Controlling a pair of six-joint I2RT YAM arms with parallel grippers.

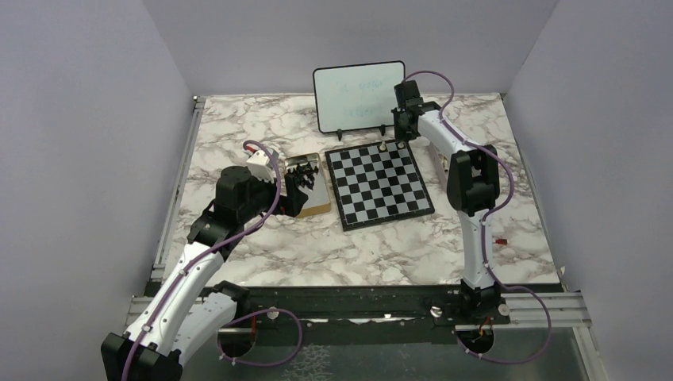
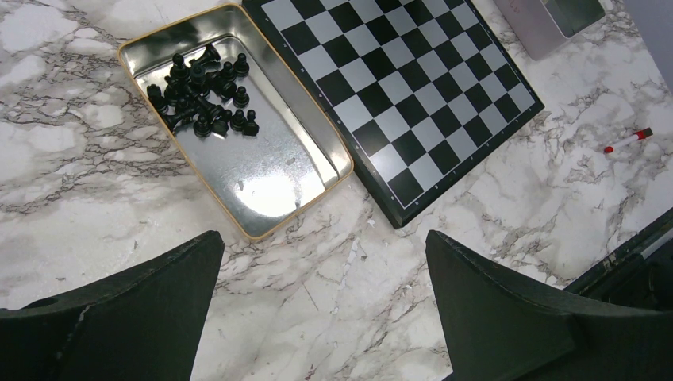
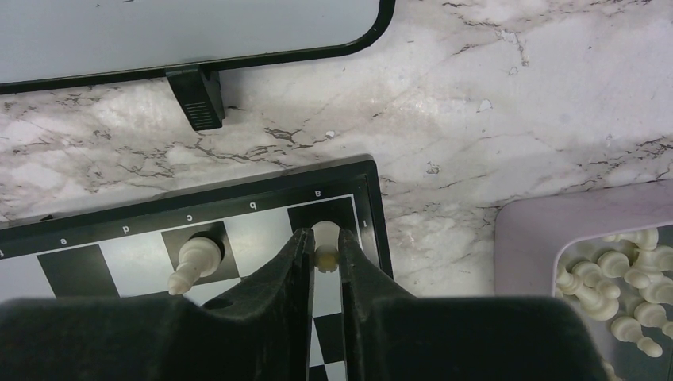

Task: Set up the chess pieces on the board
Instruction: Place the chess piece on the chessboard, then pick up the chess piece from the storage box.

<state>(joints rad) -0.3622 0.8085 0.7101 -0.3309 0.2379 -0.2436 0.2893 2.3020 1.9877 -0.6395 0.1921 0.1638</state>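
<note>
Left gripper (image 2: 323, 238) hangs by the near end of the tin (image 2: 343, 163), jaws spread wide with nothing between them. The black chessmen (image 2: 202, 99) are heaped at the tin's far end. The board (image 2: 413, 87) lies just right of the tin, nearly bare; one white piece (image 3: 194, 258) stands on the c square of its far rank. The right arm is the farther one: stretched to the board's far right corner, wrist pitched down. The right gripper (image 3: 324, 242) is closed narrowly on a white chessman (image 3: 323, 230) at the corner a square, directly between the fingers and upright, long axis vertical. The base seems down, so letting go and rising straight should suit. The spare white chessmen (image 3: 611, 278) sit in a lilac tray (image 3: 524, 230) right of the board.
</note>
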